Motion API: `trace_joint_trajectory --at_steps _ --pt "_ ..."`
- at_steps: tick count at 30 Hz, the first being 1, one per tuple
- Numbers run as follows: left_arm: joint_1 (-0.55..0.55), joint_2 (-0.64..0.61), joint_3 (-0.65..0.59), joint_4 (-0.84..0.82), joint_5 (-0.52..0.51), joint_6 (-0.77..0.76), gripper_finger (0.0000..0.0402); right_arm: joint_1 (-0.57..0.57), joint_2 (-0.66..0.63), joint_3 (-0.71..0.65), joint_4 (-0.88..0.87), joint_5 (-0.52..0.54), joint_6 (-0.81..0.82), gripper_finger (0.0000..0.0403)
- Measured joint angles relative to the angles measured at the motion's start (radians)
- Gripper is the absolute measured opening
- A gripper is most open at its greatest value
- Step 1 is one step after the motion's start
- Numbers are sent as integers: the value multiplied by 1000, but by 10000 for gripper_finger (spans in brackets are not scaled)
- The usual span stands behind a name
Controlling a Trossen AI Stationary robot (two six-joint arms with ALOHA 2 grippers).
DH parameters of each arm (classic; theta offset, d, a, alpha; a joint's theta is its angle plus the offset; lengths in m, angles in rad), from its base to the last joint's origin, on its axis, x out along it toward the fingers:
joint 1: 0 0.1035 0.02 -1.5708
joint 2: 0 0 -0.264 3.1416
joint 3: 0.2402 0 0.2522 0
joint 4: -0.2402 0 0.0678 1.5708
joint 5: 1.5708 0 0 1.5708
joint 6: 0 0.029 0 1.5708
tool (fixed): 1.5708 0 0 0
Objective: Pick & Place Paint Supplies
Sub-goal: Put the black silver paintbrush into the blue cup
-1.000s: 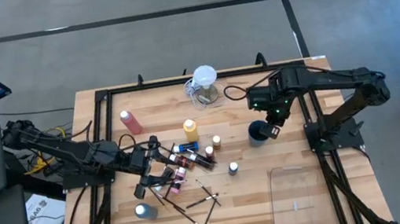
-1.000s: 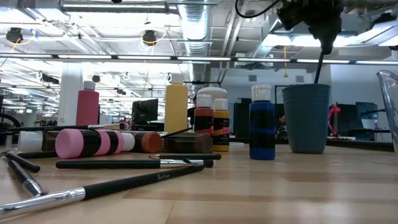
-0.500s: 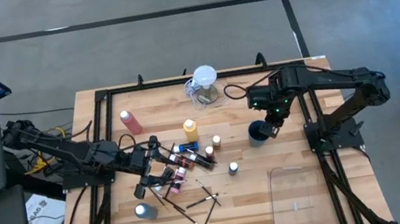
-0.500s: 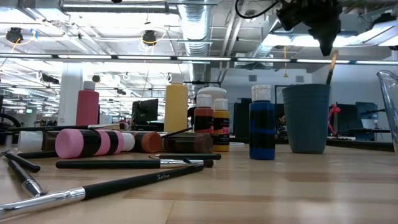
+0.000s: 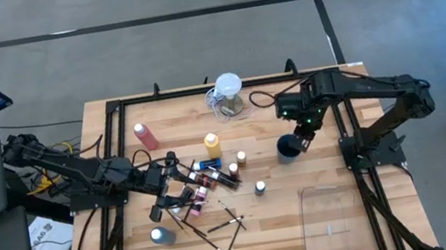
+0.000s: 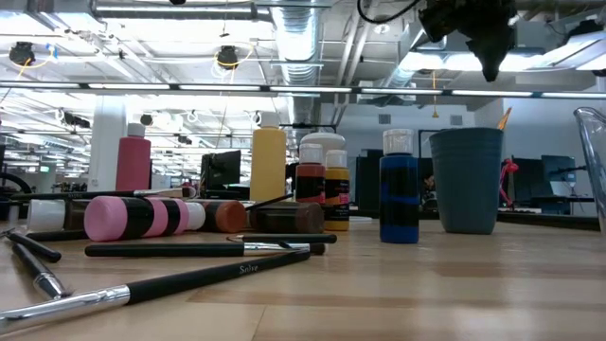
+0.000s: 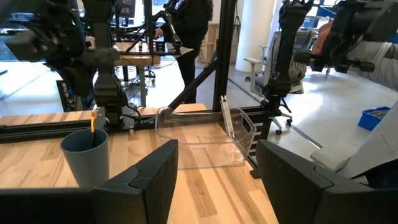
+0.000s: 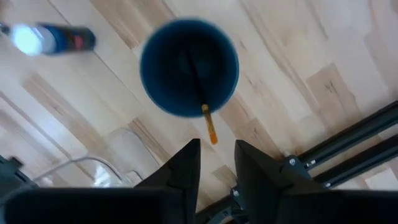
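Observation:
A dark blue cup (image 5: 287,146) stands at the table's right, and a thin paintbrush (image 8: 202,106) leans inside it, its orange end (image 8: 210,127) sticking out over the rim. My right gripper (image 8: 217,152) hangs open straight above the cup, pointing down, clear of the brush. My left gripper (image 5: 186,185) is open and level well above the lying bottles at centre-left, with nothing between its fingers (image 7: 216,155). Small white-capped bottles (image 5: 261,188), a yellow bottle (image 5: 212,144), a pink bottle (image 5: 147,136) and loose brushes (image 5: 225,225) rest on the tabletop.
A clear jug with a white round top (image 5: 227,93) stands at the far edge. A clear container (image 5: 330,215) sits at the near right. Black frame rails (image 5: 346,115) run along the table's sides. A person stands beyond the table (image 7: 348,37).
My right gripper has let go of the paintbrush that it held upright over the cup. The brush has dropped into the cup and tipped over, and now leans on the rim with only its end showing.

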Motion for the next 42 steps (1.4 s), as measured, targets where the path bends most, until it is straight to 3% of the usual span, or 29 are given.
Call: trace_joint_trajectory --at_steps 6,11,17,23,27,32,37,42 --pt "0 0 0 1 0 0 204 -41 0 166 18 0 -54 105" --pt "0 0 0 1 0 0 204 -34 -1 305 183 1 -132 115" --pt "-7 0 0 0 0 0 204 56 -1 345 444 0 -219 123" --pt "-67 0 0 -12 1 0 204 201 48 329 518 0 -327 120" --pt "-98 -1 1 -33 1 0 204 302 129 331 527 33 -360 119" --pt "-113 -2 1 -47 1 0 204 396 294 331 549 171 -401 118" --pt "-137 -24 1 -73 0 0 204 422 461 331 570 319 -453 118" --pt "-168 -74 1 -152 -5 -1 204 411 574 332 581 318 -468 118"
